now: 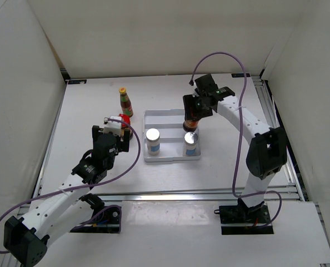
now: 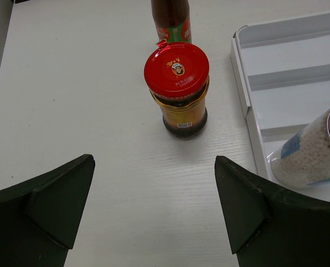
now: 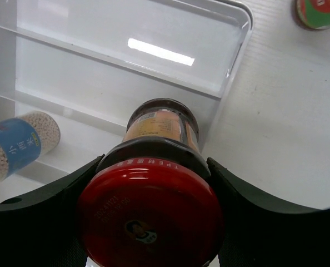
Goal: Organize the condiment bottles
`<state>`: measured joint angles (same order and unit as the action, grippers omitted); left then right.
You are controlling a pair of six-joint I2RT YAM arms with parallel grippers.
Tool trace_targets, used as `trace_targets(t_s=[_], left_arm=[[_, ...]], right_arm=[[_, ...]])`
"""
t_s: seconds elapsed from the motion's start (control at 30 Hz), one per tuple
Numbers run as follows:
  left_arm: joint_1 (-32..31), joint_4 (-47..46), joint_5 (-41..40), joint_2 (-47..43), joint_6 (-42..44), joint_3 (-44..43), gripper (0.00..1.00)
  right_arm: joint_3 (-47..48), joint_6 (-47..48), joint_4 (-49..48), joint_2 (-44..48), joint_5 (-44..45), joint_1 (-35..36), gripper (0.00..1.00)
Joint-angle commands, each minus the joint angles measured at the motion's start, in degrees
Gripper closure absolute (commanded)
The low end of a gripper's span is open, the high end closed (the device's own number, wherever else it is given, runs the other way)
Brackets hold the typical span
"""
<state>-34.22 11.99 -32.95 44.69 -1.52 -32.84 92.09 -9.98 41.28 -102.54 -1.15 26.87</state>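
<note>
The fingers (image 3: 276, 222) of the right gripper (image 1: 195, 110) are clamped around a dark red-lidded jar (image 3: 151, 211), holding it upright at about 2 o'clock in the white tray (image 1: 170, 112). I cannot tell whether its base rests on the tray floor. The left gripper (image 2: 154, 167) has its fingers (image 2: 54, 200) spread wide and empty, aimed at a second red-lidded jar (image 2: 176, 83) standing on the table (image 1: 87, 111) at the tray's 9 o'clock. A slim red-sauce bottle (image 1: 125, 102) stands just beyond that jar, at 10 o'clock. A white shaker (image 1: 153, 139) sits at 7 o'clock in the tray and a second shaker (image 1: 191, 142) at 5 o'clock. The job looks roughly half done: two shakers placed, one jar arriving, and a jar and bottle waiting outside.
</note>
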Motion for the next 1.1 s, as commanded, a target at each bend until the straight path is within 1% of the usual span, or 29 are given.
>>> trace_targets(t_s=[0.0,0.1,0.2,0.43,0.47,0.5,0.57,0.77,0.9,0.93,0.97,1.0,1.03,1.07], left_arm=[[0.12,-0.39,0.96,-0.21,-0.5,-1.7,0.0],[0.12,-0.39,0.96,-0.21,-1.03,-1.7,0.0],[0.12,-0.39,0.96,-0.21,-1.03,-1.7,0.0],[0.12,-0.39,0.96,-0.21,-1.03,-1.7,0.0],[0.12,-0.39,0.96,-0.21,-1.03,-1.7,0.0],[0.12,-0.39,0.96,-0.21,-1.03,-1.7,0.0],[0.12,-0.39,0.96,-0.21,-1.03,-1.7,0.0],[0.12,-0.39,0.96,-0.21,-1.03,-1.7,0.0],[0.12,-0.39,0.96,-0.21,-1.03,-1.7,0.0],[0.12,-0.39,0.96,-0.21,-1.03,-1.7,0.0],[0.12,-0.39,0.96,-0.21,-1.03,-1.7,0.0],[0.12,-0.39,0.96,-0.21,-1.03,-1.7,0.0],[0.12,-0.39,0.96,-0.21,-1.03,-1.7,0.0],[0.12,-0.39,0.96,-0.21,-1.03,-1.7,0.0]], right_arm=[[0.28,-0.39,-5.77,-0.02,-3.42,0.2,0.98],[-0.34,-1.0,-6.38,-1.16,-3.42,0.2,0.98],[-1.47,-1.53,-6.38,-2.39,-3.42,0.2,0.95],[-2.01,-2.15,-5.86,-5.73,-2.9,0.2,0.95],[-2.01,-2.15,-5.86,-5.74,-2.9,0.2,0.92],[-2.01,-2.15,-5.86,-5.74,-2.9,0.2,0.92],[-2.01,-2.15,-5.33,-6.26,-2.28,0.2,0.87],[1.77,-1.01,-1.21,-6.79,3.95,1.25,0.86],[4.23,-0.48,0.9,-7.32,6.15,1.78,0.86],[4.23,0.04,0.91,-7.32,6.16,1.78,0.78],[4.23,0.05,0.91,-7.93,6.16,1.78,0.68],[4.84,0.05,0.91,-7.94,5.55,1.78,0.54],[4.85,0.05,0.91,-7.94,5.02,1.78,0.35],[4.85,0.05,0.91,-8.46,5.01,1.78,0.27]])
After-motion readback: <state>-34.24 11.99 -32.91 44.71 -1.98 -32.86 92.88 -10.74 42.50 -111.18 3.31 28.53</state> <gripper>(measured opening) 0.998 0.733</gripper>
